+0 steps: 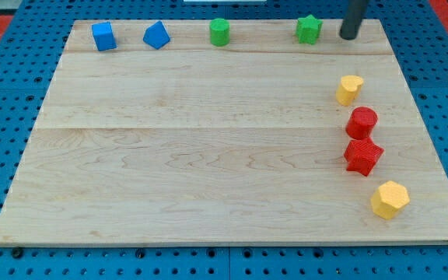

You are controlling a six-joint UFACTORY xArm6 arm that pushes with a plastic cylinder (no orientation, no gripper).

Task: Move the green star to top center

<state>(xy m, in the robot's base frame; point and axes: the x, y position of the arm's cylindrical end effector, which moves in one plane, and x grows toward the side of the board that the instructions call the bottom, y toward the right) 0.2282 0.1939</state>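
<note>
The green star (309, 29) sits near the view's top edge of the wooden board (208, 148), right of centre. My tip (349, 36) is just to the star's right, a small gap apart, not touching it. A green cylinder (219, 32) stands near the top centre, to the star's left.
A blue cube (103, 36) and a blue block (155, 35) sit at the top left. Down the right side lie a yellow block (349, 89), a red cylinder (362, 122), a red star (362, 155) and a yellow hexagon (390, 200).
</note>
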